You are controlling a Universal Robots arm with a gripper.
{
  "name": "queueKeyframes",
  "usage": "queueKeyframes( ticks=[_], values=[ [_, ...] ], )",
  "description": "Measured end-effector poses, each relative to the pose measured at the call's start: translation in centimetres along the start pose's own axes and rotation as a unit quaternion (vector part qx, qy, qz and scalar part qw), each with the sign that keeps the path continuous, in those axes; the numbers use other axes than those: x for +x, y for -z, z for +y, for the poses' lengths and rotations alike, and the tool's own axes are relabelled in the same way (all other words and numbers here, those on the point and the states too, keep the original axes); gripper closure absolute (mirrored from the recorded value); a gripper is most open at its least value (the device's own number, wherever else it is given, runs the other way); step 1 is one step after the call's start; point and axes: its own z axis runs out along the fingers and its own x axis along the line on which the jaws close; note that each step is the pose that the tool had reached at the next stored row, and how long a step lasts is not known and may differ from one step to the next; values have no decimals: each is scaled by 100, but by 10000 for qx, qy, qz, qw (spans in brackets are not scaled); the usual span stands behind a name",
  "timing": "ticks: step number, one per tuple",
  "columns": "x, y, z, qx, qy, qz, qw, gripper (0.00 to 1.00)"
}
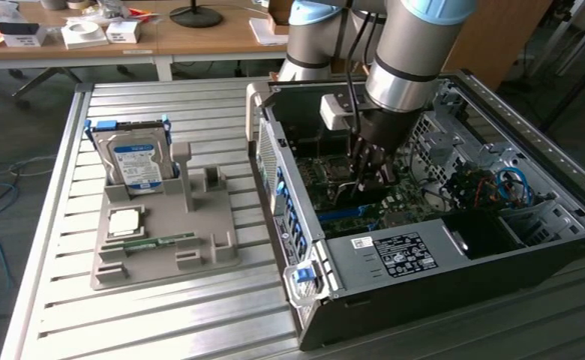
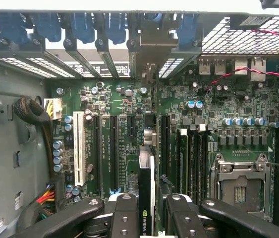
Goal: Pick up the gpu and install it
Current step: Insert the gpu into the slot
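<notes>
Fingers: the fingers (image 2: 124, 215) are narrowed on the gpu (image 2: 146, 198), one on each face, with the card edge-on between them.
Gpu: between the fingers, inside the computer case (image 1: 423, 262), hanging over the motherboard (image 2: 129, 99); it does not look seated.
Under the fingers: long black expansion slots (image 2: 113, 153) run parallel to the card, just to one side of it; memory slots (image 2: 194, 158) lie on the other side.
Beyond the fingers: the case's rear slot openings (image 2: 149, 44).
Step in hand: picking up looks done; this is the install, with the card brought over the board.
What it calls for: the card's edge true over one slot, its bracket end toward the rear opening, and the card kept upright.
Farthest out: the grey holder (image 1: 163, 262) on the worktop (image 1: 172, 315), well apart toward the exterior view's left, with the hard drive (image 1: 137, 161) standing in it.
</notes>
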Motion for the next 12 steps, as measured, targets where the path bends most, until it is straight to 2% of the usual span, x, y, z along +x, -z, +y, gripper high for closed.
queueKeyframes(
  ticks=[3,7,12],
  values=[
    [0,-2,1,1,0,-1,10000,74],
    [-1,-4,6,26,6,-3,10000,74],
    [0,-5,12,29,5,-2,10000,74]
  ],
)
